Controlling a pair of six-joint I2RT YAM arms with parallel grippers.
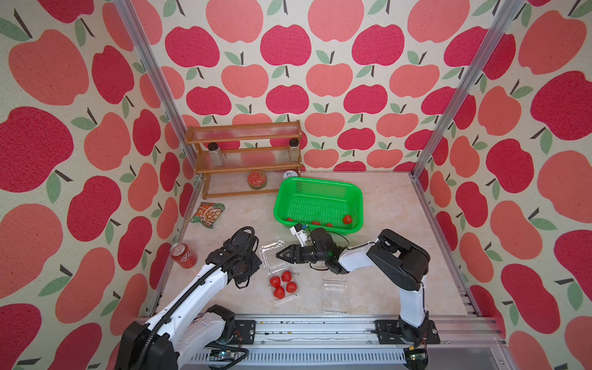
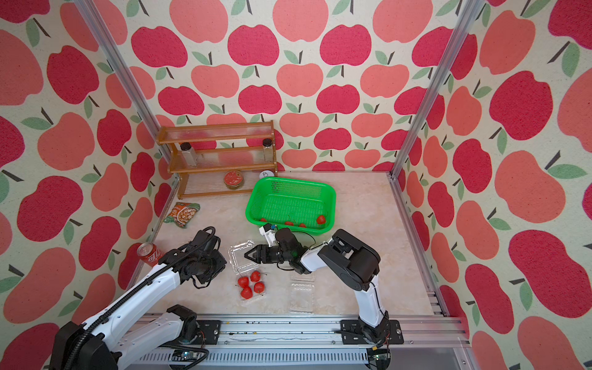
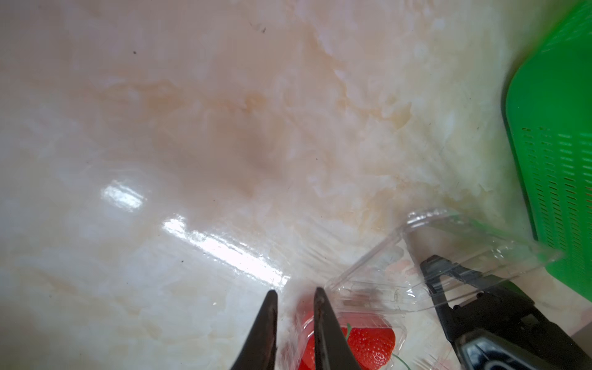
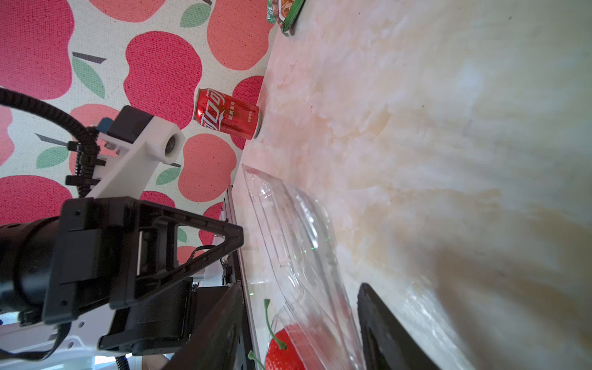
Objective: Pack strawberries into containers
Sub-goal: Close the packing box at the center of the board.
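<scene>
While my left pincer (image 3: 295, 293) hangs at the open container (image 1: 268, 256) near the front edge of the tabletop (image 1: 384, 224), its jaws stand a narrow slit apart and hold nothing. My right pincer (image 1: 282, 254) straddles that container's raised lid, jaws about half apart; whether they pinch it I cannot tell. Four strawberries (image 1: 286, 276) lie in its tray.

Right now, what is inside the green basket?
Four strawberries lie inside the green basket, along its near wall, in both top views. Three peek only partly above the rim, so anything lower against that wall is hidden.
</scene>
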